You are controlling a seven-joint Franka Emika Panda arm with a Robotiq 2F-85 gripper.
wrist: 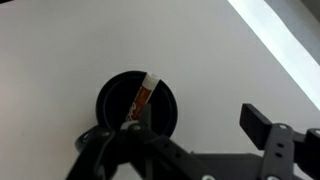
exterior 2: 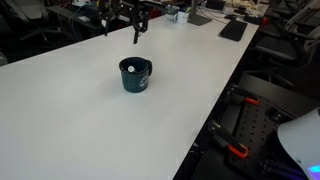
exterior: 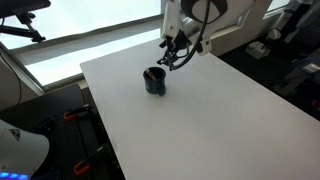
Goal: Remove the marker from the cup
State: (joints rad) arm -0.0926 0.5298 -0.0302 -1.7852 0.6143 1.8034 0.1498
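The small dark cup (exterior: 156, 82) stands upright on the white table, also seen in an exterior view (exterior 2: 135, 76) and in the wrist view (wrist: 115, 100). The reddish-orange marker (wrist: 142, 97) leans inside it, its white end at the rim; only that end shows in an exterior view (exterior 2: 128, 68). My gripper (exterior: 172, 56) hovers above the table just behind and beside the cup, apart from it. It also shows in an exterior view (exterior 2: 137, 36). In the wrist view the gripper (wrist: 195, 120) is open and empty, with one finger over the cup's edge.
The white table (exterior: 210, 110) ends close to the cup's left side in an exterior view. Chairs, black equipment and cables (exterior 2: 235, 28) crowd the far end. A window strip (exterior: 90, 45) lies beyond the table.
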